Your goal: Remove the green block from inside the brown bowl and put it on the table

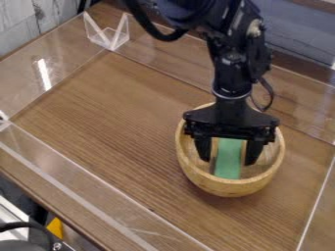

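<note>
The brown bowl (197, 175) sits on the table (118, 118) at the right, near the front. Inside it lies the green block (230, 160), leaning against the bowl's inner wall with its long side running front to back. My black gripper (232, 144) points straight down into the bowl, open, with one finger on each side of the block's upper part. The fingers stand apart from the block's sides, and the block's top end is hidden behind the gripper body.
Clear acrylic walls (78, 186) edge the tabletop on the left, front and right. A small clear acrylic stand (108, 31) sits at the back left corner. Bare wood spreads left of the bowl.
</note>
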